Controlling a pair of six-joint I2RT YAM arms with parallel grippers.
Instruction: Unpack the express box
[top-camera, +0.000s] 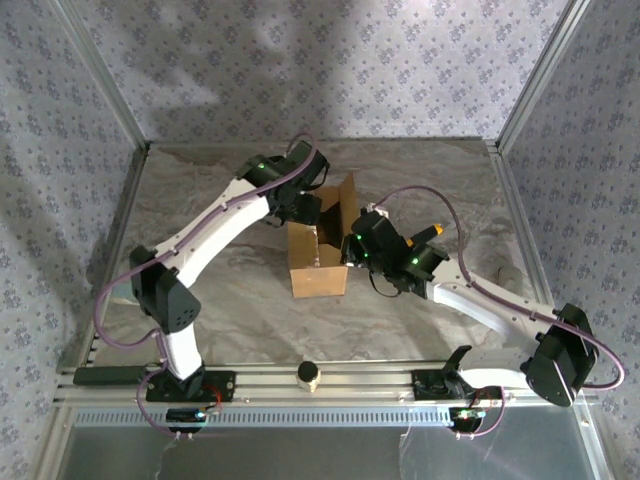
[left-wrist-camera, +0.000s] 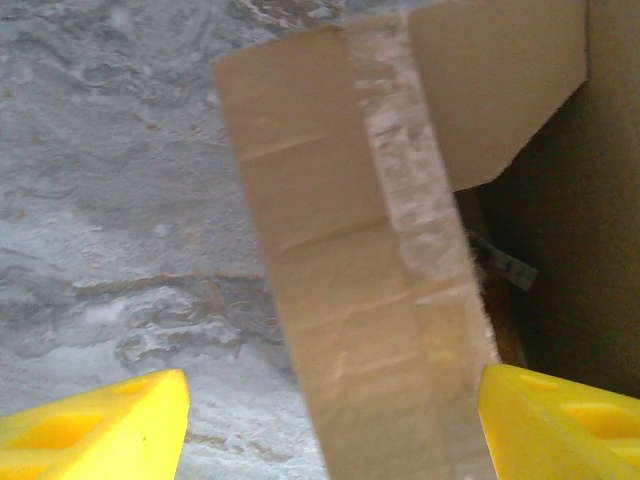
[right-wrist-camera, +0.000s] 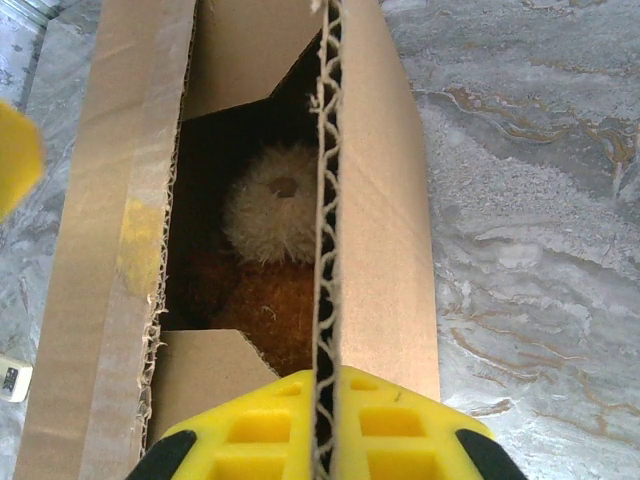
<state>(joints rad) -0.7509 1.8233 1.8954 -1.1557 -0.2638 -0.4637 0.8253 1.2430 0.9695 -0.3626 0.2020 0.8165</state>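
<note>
At table (top-camera: 200, 250) centre, right pincer (right-wrist-camera: 320, 428) clamps open the three-o'clock flap (right-wrist-camera: 380, 200) of the tan cardboard express box (top-camera: 318, 275), left pincer (left-wrist-camera: 330, 430) gaping empty; next, likely lift out the brown plush toy (right-wrist-camera: 268, 300).

pale grey fabric walls (top-camera: 400, 60) printed with small lilac flowers enclose a grey-beige marbled tabletop (top-camera: 450, 165). silver aluminium posts (top-camera: 100, 70) rise at the back corners, and a slotted silver aluminium rail (top-camera: 370, 378) runs along the near edge. soft light patches mottle the back wall.
</note>
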